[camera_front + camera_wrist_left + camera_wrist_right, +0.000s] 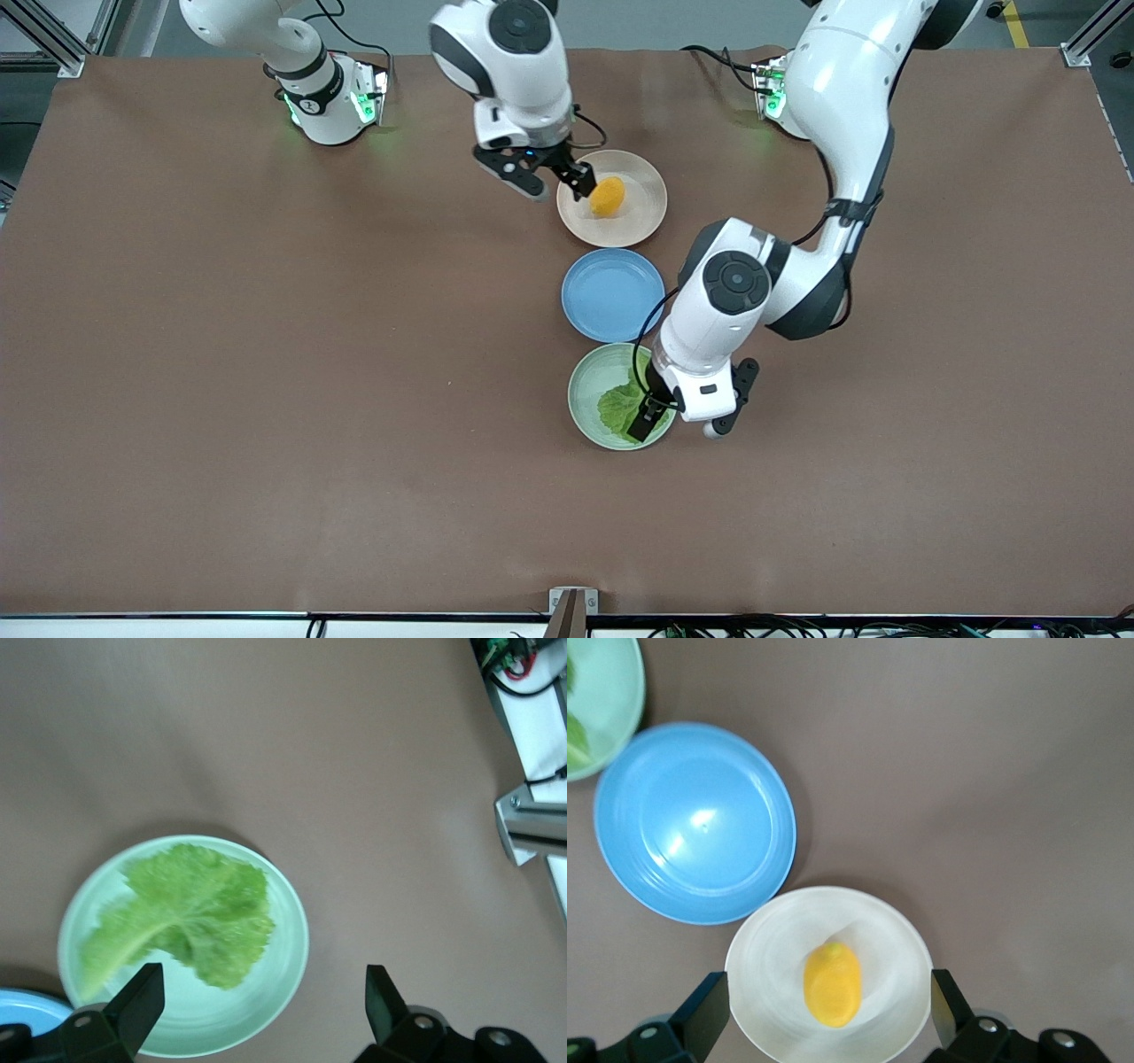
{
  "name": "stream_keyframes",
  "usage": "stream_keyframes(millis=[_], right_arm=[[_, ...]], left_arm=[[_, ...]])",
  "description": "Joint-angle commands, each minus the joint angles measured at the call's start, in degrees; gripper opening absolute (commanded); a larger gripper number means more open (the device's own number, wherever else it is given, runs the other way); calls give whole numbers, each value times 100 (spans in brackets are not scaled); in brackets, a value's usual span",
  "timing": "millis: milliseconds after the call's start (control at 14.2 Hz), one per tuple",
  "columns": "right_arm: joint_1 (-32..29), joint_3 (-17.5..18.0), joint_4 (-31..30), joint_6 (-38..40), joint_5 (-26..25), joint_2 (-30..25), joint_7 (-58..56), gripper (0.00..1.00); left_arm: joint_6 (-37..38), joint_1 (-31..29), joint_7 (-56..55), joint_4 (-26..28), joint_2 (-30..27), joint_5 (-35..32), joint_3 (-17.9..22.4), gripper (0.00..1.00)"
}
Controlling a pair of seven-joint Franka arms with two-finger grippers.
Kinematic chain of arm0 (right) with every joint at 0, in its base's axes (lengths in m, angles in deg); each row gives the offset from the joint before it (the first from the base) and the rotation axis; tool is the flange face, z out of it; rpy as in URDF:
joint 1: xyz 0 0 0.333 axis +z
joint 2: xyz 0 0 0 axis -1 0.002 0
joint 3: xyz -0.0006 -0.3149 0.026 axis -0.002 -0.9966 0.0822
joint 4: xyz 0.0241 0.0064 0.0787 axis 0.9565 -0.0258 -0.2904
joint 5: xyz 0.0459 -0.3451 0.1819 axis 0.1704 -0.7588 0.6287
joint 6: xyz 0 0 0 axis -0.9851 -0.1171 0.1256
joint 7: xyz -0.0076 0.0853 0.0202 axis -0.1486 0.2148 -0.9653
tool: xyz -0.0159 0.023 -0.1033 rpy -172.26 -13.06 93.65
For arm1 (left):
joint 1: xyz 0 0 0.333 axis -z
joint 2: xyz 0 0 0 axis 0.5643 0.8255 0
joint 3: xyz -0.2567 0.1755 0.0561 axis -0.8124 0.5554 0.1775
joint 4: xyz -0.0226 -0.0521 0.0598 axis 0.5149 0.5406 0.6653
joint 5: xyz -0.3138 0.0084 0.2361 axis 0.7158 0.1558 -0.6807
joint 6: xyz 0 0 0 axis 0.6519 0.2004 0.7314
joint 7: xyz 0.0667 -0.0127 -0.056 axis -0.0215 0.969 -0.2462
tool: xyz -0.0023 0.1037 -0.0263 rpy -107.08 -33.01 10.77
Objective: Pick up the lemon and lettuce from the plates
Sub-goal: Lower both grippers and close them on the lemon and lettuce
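Note:
The orange-yellow lemon (608, 196) lies on the beige plate (642, 182), the plate farthest from the front camera. My right gripper (558, 184) is open above that plate's rim; in the right wrist view the lemon (832, 983) shows between its fingers (713, 997). The green lettuce leaf (617, 406) lies on the mint green plate (585, 390), the nearest plate. My left gripper (680, 428) is open above that plate's edge, one finger over the leaf, the other over bare table. The lettuce (190, 917) fills the plate's (288, 948) middle.
An empty blue plate (613, 294) sits between the beige and green plates, close to both; it also shows in the right wrist view (695, 824). The brown table (266, 354) stretches toward the right arm's end. A metal bracket (571, 607) is at the near table edge.

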Motion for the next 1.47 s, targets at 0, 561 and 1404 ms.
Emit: stream_keyframes(millis=[0,561,1404], right_arm=[[397,-87,74,-356,-39,375,463,100],[1013,-122,170,-1271,-128,1334,737,100],[1225,-140,426,-1675,-514,2064,1062,94]], left_arm=[[-398,87,-476,-219,362,134,28,100],[-505,333,-706,-166,882,126,36,94],[-347,403,-706,-96,1057,135,36,88]])
